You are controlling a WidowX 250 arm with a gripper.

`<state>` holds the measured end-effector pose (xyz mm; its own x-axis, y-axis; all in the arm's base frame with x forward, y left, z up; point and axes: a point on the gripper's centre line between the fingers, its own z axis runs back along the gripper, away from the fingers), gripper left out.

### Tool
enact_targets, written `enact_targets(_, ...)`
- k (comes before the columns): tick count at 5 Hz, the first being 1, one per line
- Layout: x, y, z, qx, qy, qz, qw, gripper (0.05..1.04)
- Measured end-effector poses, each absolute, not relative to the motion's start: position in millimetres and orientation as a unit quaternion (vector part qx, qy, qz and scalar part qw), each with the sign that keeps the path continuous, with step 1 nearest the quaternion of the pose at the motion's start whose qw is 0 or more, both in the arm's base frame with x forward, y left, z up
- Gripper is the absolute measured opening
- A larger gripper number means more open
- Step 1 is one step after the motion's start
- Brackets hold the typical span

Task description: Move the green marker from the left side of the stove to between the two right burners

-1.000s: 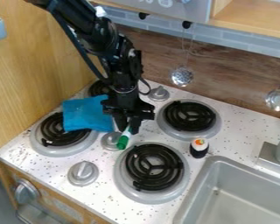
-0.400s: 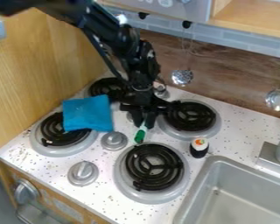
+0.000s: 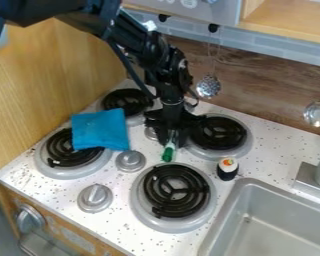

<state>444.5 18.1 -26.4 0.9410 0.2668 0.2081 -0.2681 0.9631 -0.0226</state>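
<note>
The black robot arm [image 3: 152, 50] enters from the upper left of the camera view, bends at its joints, and drops almost straight down to the black two-finger gripper [image 3: 171, 141], which points at the white, dark-speckled tabletop [image 3: 276, 150]. Its fingers are clamped on a slim green and white marker-like object [image 3: 168, 154], whose green end sticks out below the fingertips, tilted slightly to the left. Whether that end touches the tabletop, I cannot tell.

Just below the gripper in the view is a black coil burner [image 3: 151, 191] in a round silver pan; a second coil burner [image 3: 221, 134] lies close to its right. Left of the gripper, a bright blue cloth [image 3: 100, 131] partly covers a third coil burner [image 3: 68, 157], and a fourth [image 3: 124, 99] lies up and to the left, behind the gripper. A round grey knob [image 3: 130, 161] is near, down and to the left of the gripper. To its lower right stands a small toy sushi roll [image 3: 227, 169], black around the side, white with orange on top, with a grey metal sink [image 3: 219, 220] beyond it.
</note>
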Motion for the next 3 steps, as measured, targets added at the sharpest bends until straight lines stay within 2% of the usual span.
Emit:
enact_targets(1,441.2,13.4,-27.0,0.004,-0.112,0.128,0.985,0.972)
enact_targets(2,427.5,12.2,-2.3,0.001,-0.138,0.121,0.983,1.005)
enact_targets(3,409.2,9.1,47.5,-0.008,-0.175,0.092,0.980,1.001)
